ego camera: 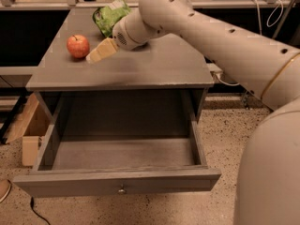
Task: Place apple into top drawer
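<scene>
The apple (78,46), red-orange and round, sits on the left part of the grey cabinet top (150,67). My gripper (97,54), with cream-coloured tips, is low over the top just right of the apple, pointing at it and almost touching it. The top drawer (117,181) is pulled wide open below, its inside empty, with a small metal knob (122,190) on the front panel.
A green snack bag (109,14) lies at the back of the cabinet top, behind my wrist. My white arm (220,36) crosses from the right over the top. A cardboard box (29,128) stands on the speckled floor to the left of the drawer.
</scene>
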You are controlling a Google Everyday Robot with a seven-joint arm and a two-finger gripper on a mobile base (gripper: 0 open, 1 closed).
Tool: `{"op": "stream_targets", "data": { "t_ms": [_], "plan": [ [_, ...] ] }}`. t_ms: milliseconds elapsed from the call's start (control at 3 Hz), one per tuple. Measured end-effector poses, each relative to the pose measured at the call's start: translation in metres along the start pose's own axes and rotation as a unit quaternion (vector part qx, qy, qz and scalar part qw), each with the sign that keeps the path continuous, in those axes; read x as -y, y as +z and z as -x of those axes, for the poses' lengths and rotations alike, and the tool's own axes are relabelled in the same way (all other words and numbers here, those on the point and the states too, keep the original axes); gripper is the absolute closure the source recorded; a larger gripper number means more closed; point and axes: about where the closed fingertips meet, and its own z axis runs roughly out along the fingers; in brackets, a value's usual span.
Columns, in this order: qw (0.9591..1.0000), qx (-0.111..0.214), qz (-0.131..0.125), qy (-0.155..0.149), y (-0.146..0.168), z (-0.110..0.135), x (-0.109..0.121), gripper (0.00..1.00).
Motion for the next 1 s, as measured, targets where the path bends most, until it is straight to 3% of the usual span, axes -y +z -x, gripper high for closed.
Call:
{"op": "stream_targets", "data": {
  "t_ms": [333, 1000],
  "plan": [
    [0.9995, 0.016, -0.012, 0.026, 0.025, 0.009, 0.002, 0.00],
    [0.9974, 0.044, -0.007, 0.057, 0.065, 0.023, 0.003, 0.00]
  ]
}}
